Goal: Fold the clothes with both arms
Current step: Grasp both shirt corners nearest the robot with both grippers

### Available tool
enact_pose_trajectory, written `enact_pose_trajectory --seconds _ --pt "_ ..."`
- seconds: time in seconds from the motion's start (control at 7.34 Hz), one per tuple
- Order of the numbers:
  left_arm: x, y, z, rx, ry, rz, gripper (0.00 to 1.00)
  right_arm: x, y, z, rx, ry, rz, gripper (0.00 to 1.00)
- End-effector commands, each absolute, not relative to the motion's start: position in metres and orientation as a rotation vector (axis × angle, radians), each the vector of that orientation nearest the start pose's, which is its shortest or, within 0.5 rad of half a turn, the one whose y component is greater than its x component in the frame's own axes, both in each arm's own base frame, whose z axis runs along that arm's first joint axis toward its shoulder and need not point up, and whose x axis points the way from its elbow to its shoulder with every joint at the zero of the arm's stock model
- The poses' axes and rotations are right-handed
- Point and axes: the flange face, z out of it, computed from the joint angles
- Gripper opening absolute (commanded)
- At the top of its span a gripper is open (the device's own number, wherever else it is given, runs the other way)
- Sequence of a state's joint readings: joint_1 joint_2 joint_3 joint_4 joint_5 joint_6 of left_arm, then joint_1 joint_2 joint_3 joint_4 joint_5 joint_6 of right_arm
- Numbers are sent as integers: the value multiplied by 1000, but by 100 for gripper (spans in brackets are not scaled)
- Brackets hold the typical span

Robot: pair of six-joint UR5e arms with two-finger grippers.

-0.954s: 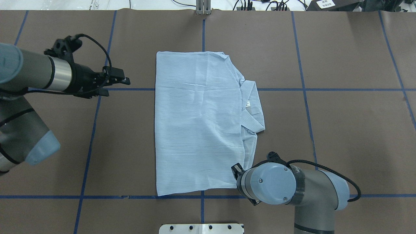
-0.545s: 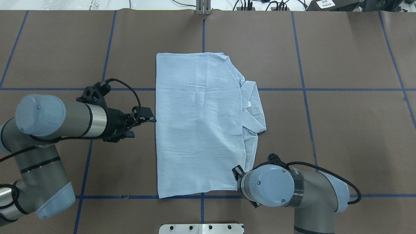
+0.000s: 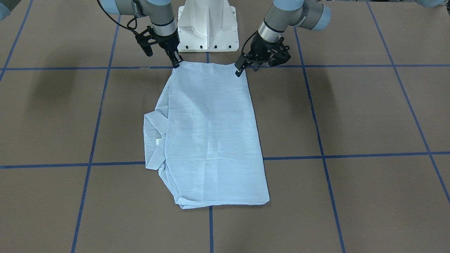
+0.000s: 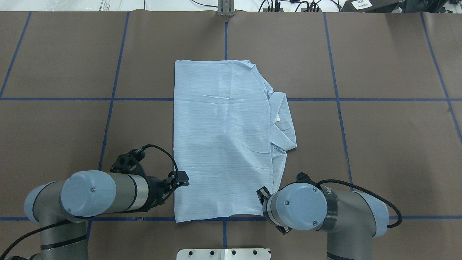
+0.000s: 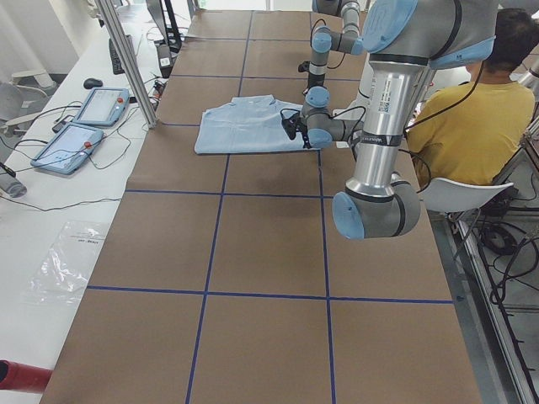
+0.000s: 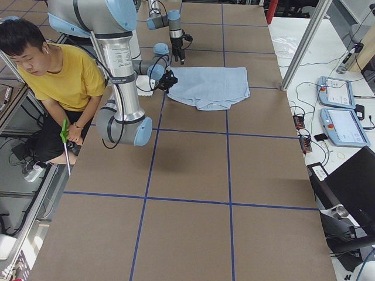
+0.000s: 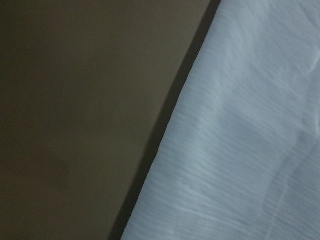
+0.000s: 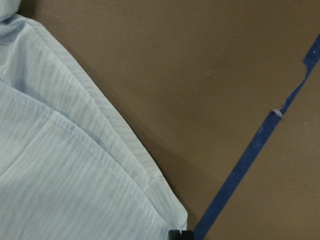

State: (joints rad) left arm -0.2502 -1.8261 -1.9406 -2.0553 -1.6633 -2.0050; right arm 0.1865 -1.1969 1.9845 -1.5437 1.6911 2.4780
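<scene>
The folded shirt (image 4: 220, 137) lies mid-table (image 4: 379, 144), collar toward the right end — my left gripper (image 3: 243, 68), fingers apart, at 1 robot-side corner, my right gripper (image 3: 177, 63) at the other; its grip I cannot tell.

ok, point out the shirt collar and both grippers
shirt collar (image 4: 285, 108), overhead view, on the collar's upper leaf.
left gripper (image 3: 242, 68), front-facing view, between its fingertips.
right gripper (image 3: 175, 62), front-facing view, at its fingertips.
</scene>
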Motion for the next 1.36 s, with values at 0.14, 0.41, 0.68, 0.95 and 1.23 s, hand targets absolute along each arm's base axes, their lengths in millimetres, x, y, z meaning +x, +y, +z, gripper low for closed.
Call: enact_pose_trajectory --seconds 0.14,0.41,0.68,0.95,1.23 --pt "532 -222 308 -223 1072 -537 86 -537 -224 271 -428 -759 969 0" --pt "536 -219 311 -236 1060 -551 66 -537 -223 270 -430 -762 967 0" --pt "540 -215 314 -242 1052 -550 44 -537 -223 270 -430 -762 967 0" --pt "539 -216 312 -237 1057 -563 0 -538 -224 269 -429 -764 967 0" --pt "532 -216 298 -246 1076 -564 0 -537 -224 270 -429 -761 974 0"
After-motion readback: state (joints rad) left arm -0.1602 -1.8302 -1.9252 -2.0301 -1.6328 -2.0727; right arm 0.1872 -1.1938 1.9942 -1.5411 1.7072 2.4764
